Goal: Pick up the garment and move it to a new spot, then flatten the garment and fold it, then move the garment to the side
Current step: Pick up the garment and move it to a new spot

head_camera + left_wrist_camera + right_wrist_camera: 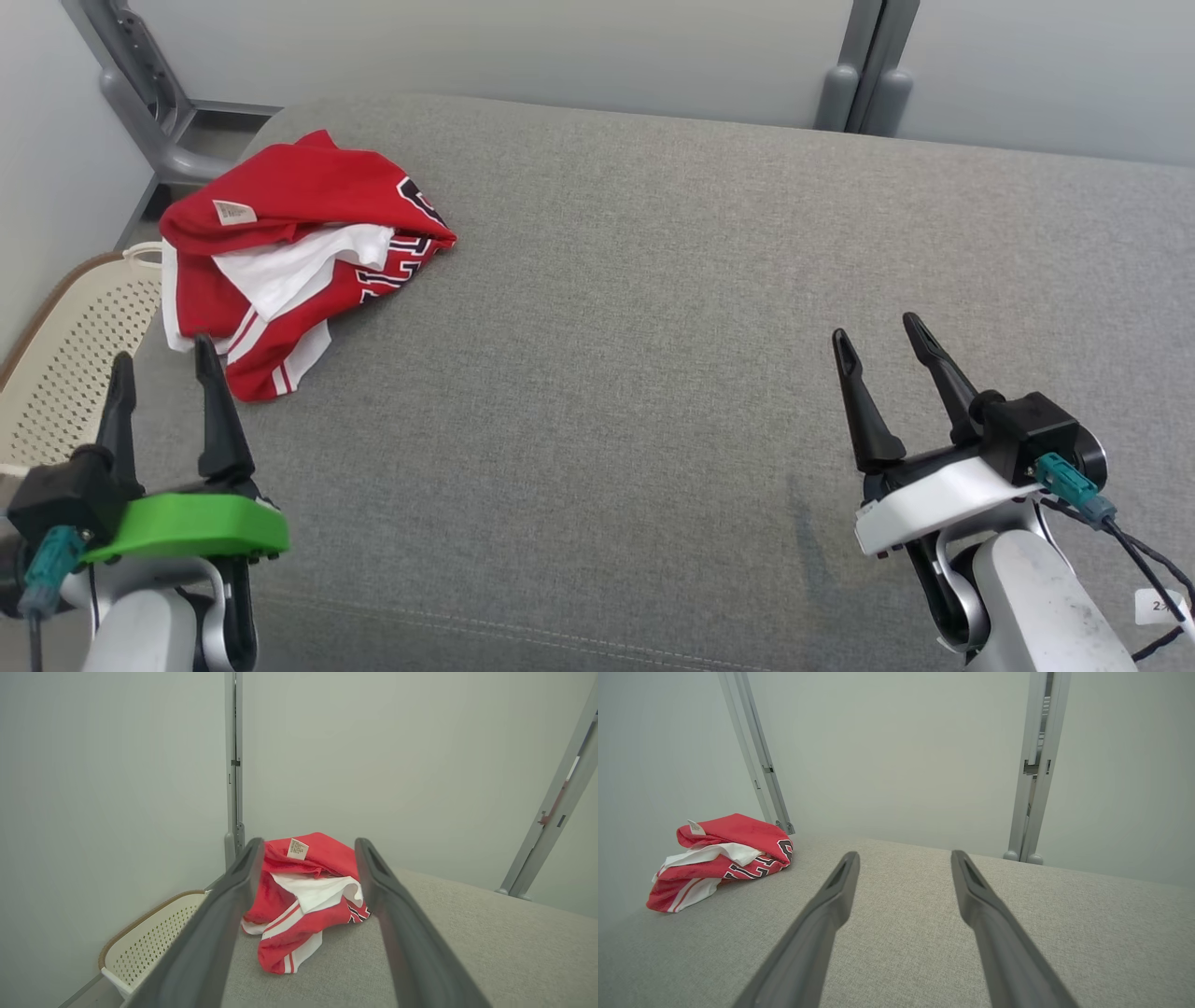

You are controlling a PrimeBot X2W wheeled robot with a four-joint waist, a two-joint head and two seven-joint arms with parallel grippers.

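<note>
Grey cloth (653, 327) covered the broad surface, and the garment (299, 252), a red jersey with white trim and black lettering, lay crumpled at its far left corner, a white label (233, 213) on top. Just short of the heap's near edge hovered the left gripper (161, 353), fingers spread and empty. A pale perforated basket (65, 355) stood beside the surface's left edge. Well apart, on the right, the right gripper (877, 329) was likewise spread, holding nothing. Grey posts (859, 65) rose against the pale wall behind.

Test lab, plain wall panels (560, 47), metal frame posts (864, 65), padded grey table (653, 327)
</note>
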